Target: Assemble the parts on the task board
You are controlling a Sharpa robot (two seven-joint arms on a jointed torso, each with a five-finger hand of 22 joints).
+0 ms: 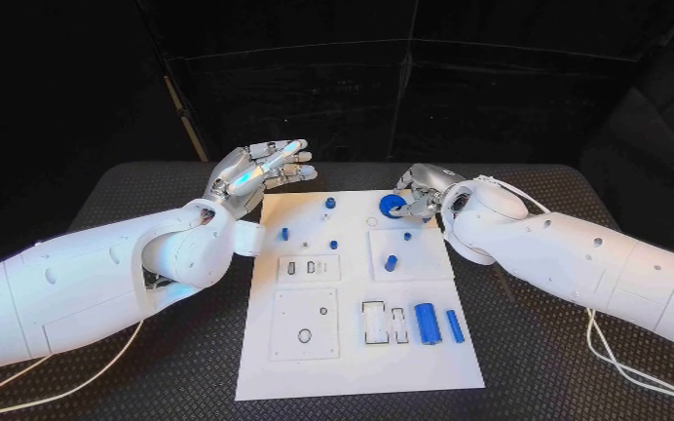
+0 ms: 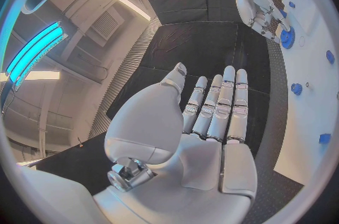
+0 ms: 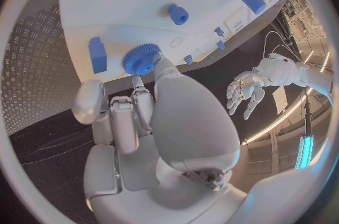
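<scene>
Black tabletop [image 1: 140, 197] carries white task board [image 1: 358, 343]. Your right hand [image 1: 422, 190] is about to grip blue gear [image 3: 142, 59] at board's far right part. Left hand [image 1: 260, 172] hovers wide, holding nothing. Once gripped, keep gear flat, lower slowly onto its seat, release only when seated.

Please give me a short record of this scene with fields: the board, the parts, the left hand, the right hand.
board: white task board lying flat in the middle of the black table
parts: small blue pieces on the board; two blue cylinders lie near its front right
left hand: left hand raised beside the board's far left corner, fingers spread, holding nothing
right hand: right hand is about to grip a blue gear at the board's far right
</scene>
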